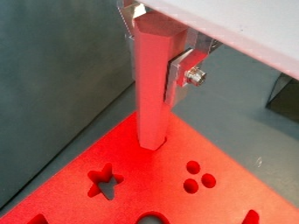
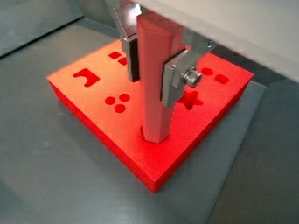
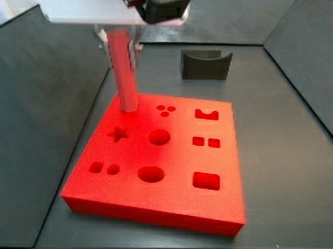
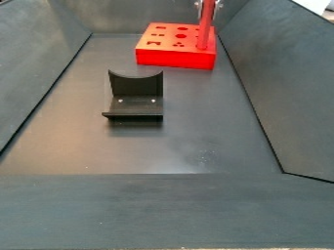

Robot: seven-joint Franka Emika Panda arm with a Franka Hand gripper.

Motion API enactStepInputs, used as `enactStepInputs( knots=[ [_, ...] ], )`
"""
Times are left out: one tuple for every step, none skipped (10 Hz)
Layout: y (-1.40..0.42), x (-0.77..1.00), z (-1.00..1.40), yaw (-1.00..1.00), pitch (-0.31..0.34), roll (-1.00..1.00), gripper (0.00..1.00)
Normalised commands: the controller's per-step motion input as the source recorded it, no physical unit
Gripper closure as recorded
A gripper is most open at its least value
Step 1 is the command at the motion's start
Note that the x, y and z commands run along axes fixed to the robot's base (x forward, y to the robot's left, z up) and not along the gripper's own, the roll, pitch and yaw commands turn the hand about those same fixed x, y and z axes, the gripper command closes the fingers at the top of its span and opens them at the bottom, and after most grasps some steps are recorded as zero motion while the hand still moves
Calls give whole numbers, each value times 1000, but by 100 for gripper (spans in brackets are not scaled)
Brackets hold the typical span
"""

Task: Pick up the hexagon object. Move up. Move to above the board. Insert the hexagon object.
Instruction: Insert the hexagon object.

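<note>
The hexagon object is a long red bar standing upright, and my gripper is shut on its upper part. A silver finger plate presses on one side and a second on the other. The bar's lower end meets the top of the board near one corner; whether it sits in a recess there is hidden by the bar. In a side view the bar stands at the far left corner of the board, under the gripper. The bar and board also show far back.
The fixture stands on the dark floor behind the board, and the same fixture shows mid-floor in a side view. Star, round and square recesses are open in the board's top. Dark walls enclose the floor.
</note>
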Motion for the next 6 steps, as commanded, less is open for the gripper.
enactStepInputs(
  knots=[
    [-166, 140, -429, 0, 0, 186, 100],
    [-146, 131, -440, 0, 0, 170, 100],
    [-40, 123, -391, 0, -11, 47, 100],
    [0, 0, -189, -57, -119, -54, 100],
    [63, 0, -57, -20, -106, -89, 100],
    [0, 0, 0, 0, -6, 0, 100]
  ],
)
